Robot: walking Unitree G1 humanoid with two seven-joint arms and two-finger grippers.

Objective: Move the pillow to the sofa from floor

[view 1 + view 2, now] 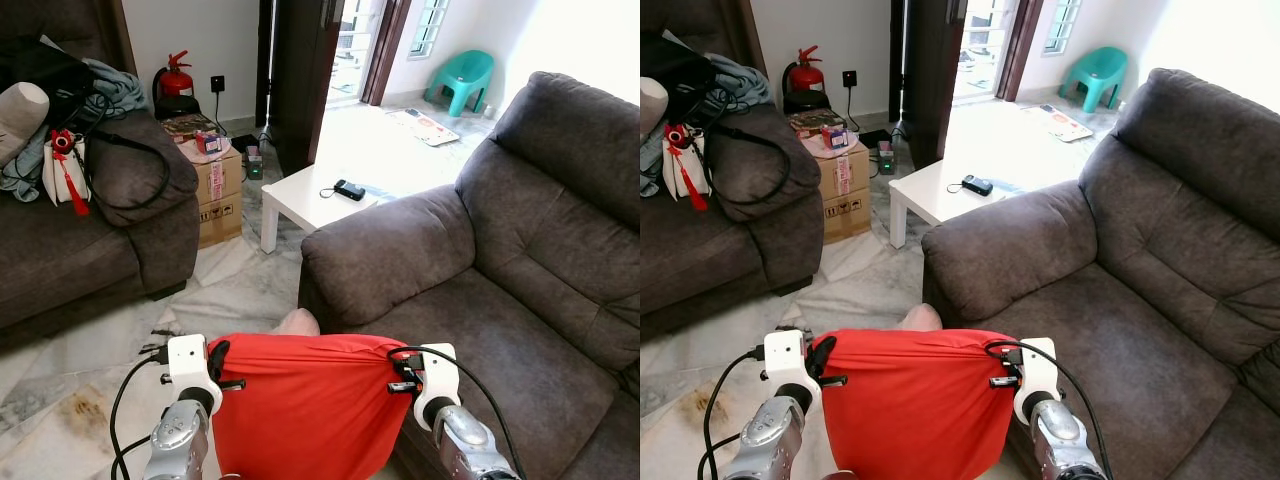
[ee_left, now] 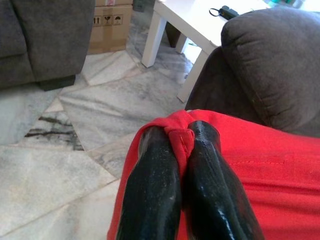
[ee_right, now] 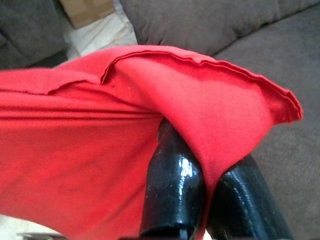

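A red pillow (image 1: 300, 400) hangs stretched between my two grippers, lifted off the marble floor just in front of me. My left gripper (image 2: 182, 142) is shut on a bunched corner of the red cover at the pillow's left edge (image 1: 216, 358). At the opposite upper corner (image 1: 392, 372), my right gripper (image 3: 207, 172) is shut on a fold of the fabric. The dark grey-brown sofa (image 1: 500, 300) stands directly to the right, its seat cushion beside and slightly below the pillow's right edge. The pillow's lower part runs out of the picture.
A low white table (image 1: 300, 200) with a small black item (image 1: 349, 189) stands ahead past the sofa's armrest (image 1: 390, 250). A second sofa (image 1: 110, 220) with bags and clothes is on the left, with a cardboard box (image 1: 215, 190) beside it. Bare marble floor (image 1: 230, 290) lies between.
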